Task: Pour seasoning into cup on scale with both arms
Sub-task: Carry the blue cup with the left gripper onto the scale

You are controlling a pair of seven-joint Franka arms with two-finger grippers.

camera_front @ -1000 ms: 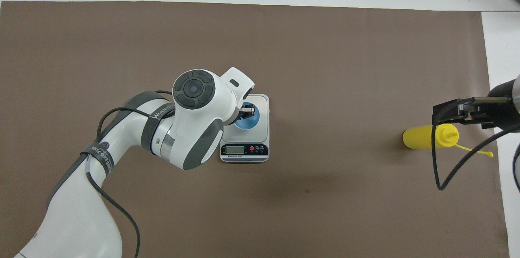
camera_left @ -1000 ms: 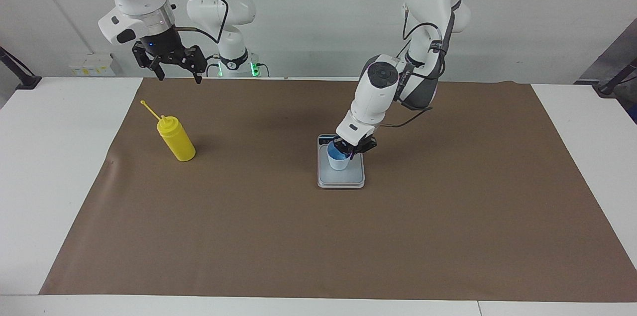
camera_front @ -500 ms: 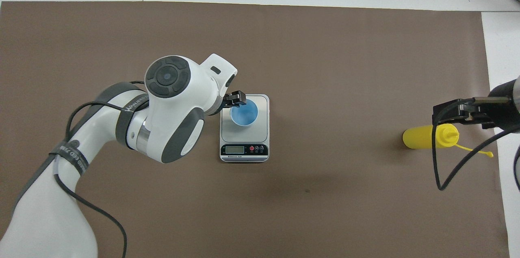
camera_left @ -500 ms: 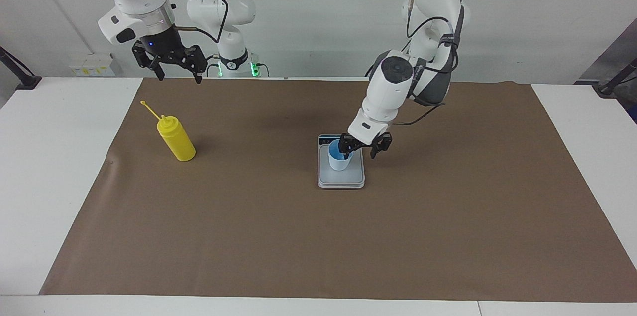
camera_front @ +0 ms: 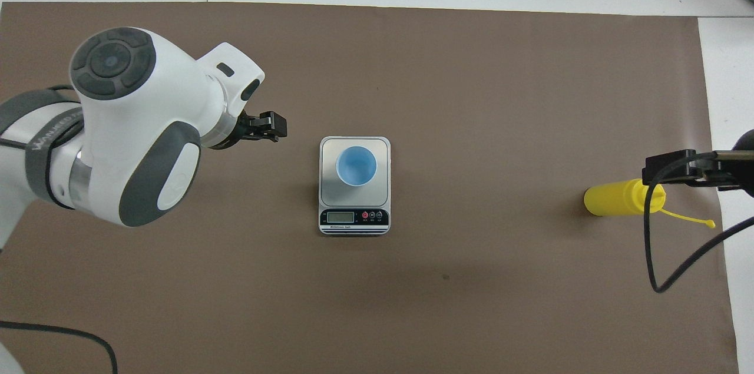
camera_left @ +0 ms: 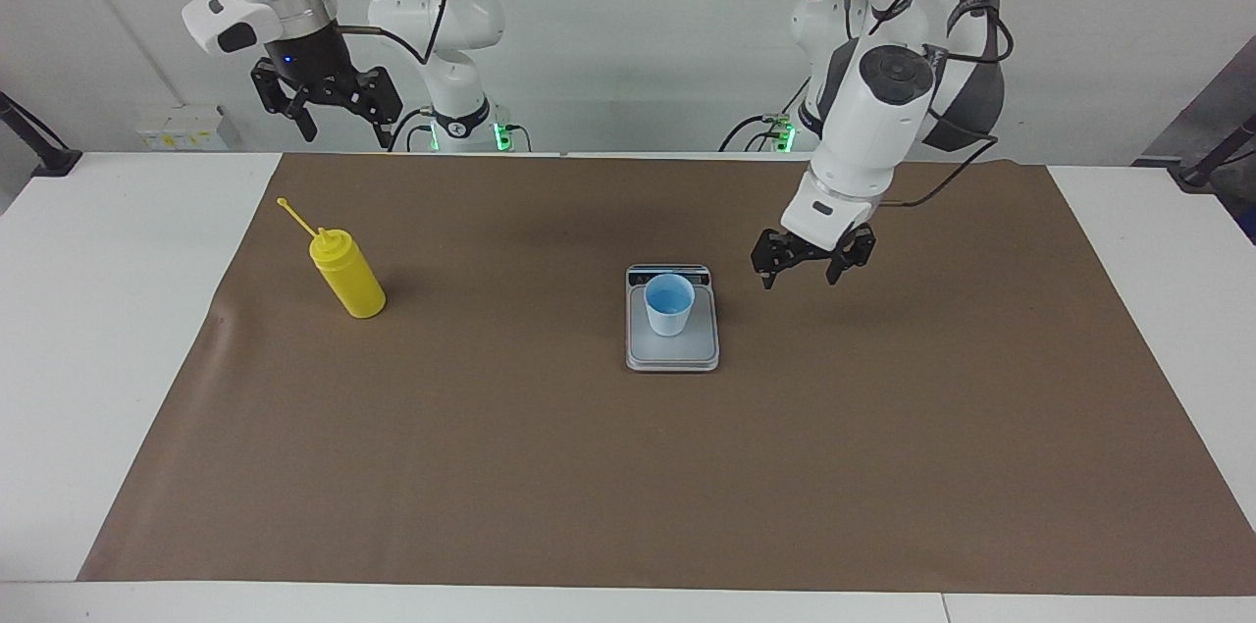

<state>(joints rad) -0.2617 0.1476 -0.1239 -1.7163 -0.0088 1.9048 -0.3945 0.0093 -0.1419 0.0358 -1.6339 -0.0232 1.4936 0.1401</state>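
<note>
**On the scale, the cup is left standing free**

On the scale [camera_left: 673, 348] the cup [camera_left: 669, 305] is seen upright. The left gripper [camera_left: 800, 270] — fingers spread, nothing held — is poised beside the scale. The seasoning [camera_left: 347, 274] is set well apart from the scale, under the raised right gripper [camera_left: 343, 125] — also spread.
</note>
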